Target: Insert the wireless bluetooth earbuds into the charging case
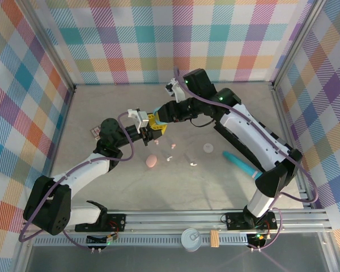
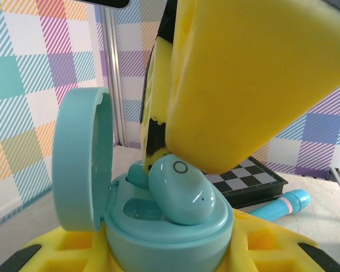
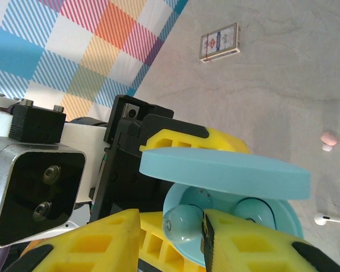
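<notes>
Teal earbud (image 2: pixel 181 192) tilted, half-seated in charging case (image 2: pixel 170 241) clamped by left tool (image 2: pixel 164 260); right tool (image 3: pixel 173 226) narrowly brackets it, grip unclear; pulling away could flick it out.

One teal case (image 3: pixel 224 173), one pink case (image 1: pixel 151 161), one white case (image 1: pixel 208 148); six earbuds (image 3: pixel 178 221) (image 3: pixel 252 211) (image 1: pixel 169 158) (image 1: pixel 193 164) (image 1: pixel 171 146); one teal tube (image 1: pixel 241 164); one card deck (image 3: pixel 220 42); one chessboard (image 2: pixel 246 175).

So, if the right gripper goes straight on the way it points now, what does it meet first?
The teal earbud just ahead of the right gripper, resting in the open charging case that the left gripper holds. Behind it probably comes the case itself; depth is unclear.
</notes>
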Controlling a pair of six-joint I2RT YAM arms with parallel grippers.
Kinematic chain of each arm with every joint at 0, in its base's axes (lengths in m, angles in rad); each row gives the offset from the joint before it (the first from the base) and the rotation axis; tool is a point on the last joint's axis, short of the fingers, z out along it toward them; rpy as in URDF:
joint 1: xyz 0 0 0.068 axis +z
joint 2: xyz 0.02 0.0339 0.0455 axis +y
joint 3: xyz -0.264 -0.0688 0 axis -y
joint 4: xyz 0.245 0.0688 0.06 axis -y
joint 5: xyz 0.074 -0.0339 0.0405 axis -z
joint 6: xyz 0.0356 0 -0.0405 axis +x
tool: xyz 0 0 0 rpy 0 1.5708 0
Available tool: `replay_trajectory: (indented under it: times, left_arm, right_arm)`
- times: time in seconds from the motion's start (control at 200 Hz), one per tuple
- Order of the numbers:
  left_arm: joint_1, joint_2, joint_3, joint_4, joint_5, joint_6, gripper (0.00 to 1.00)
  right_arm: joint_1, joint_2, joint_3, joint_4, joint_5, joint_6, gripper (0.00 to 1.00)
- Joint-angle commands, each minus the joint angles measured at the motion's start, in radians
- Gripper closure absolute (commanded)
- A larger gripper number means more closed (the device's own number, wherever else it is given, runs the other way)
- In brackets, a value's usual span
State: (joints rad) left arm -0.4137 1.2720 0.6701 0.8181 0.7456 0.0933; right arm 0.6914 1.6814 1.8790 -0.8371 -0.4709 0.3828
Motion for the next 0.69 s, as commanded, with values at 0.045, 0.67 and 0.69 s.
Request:
replay_trajectory:
  times: [0.045, 0.67, 0.69]
  left_arm:
    - [0.004, -0.019, 0.002, 0.067, 0.006, -0.012, 0.7]
    - [0.004, -0.029, -0.004, 0.072, 0.033, -0.01, 0.7]
    - [0.004, -0.029, -0.004, 0.071, 0.032, -0.01, 0.7]
  right_arm:
    - [-0.002, -0.057, 0.003, -0.013, 0.033, -0.015, 0.64]
    - [-0.042, -0.025, 0.111, -0.032, 0.236, 0.004, 0.4]
    - [-0.043, -0.011, 0.125, -0.038, 0.229, 0.0, 0.4]
